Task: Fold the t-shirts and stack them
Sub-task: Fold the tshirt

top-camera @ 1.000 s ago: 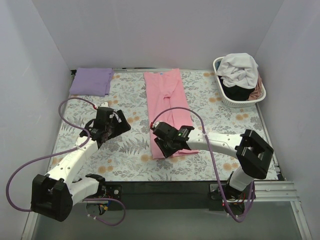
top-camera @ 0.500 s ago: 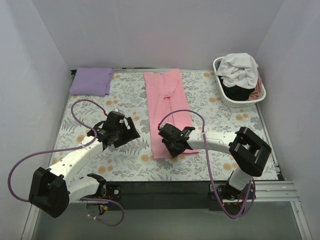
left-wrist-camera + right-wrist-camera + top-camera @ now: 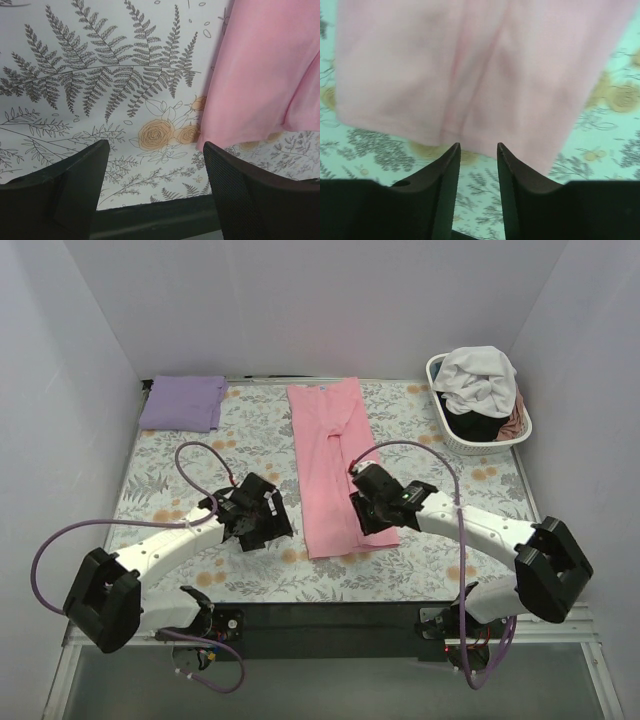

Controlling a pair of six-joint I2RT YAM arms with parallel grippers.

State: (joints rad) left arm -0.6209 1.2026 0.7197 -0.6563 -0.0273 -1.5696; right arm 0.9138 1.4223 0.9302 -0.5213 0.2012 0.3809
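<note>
Roughly a fifth done, by the look of it. Folded flat and parked at 10 o'clock on the table [image 3: 440,500]: the lavender t-shirt [image 3: 182,403]. Halfway there with the light pink t-shirt [image 3: 335,460]: sides turned in, laid out as a long narrow strip from 12 o'clock down almost to the table's front edge, not yet doubled end to end. Poised at the strip's near end: left hand [image 3: 262,523] just beside its 7 o'clock corner, fingers spread wide and grasping nothing; right hand [image 3: 372,508] over its 5 o'clock corner, fingers a narrow gap apart with only hem and table showing between them, likewise empty. Heaped in the white basket [image 3: 440,425] at 2 o'clock: a white t-shirt [image 3: 478,378] on top, a black t-shirt [image 3: 475,426] beneath, a dusty pink t-shirt [image 3: 513,424] at the right rim. Left to do, most likely: cross-fold of the pink strip, stacking with the lavender one, then the same for those three.
</note>
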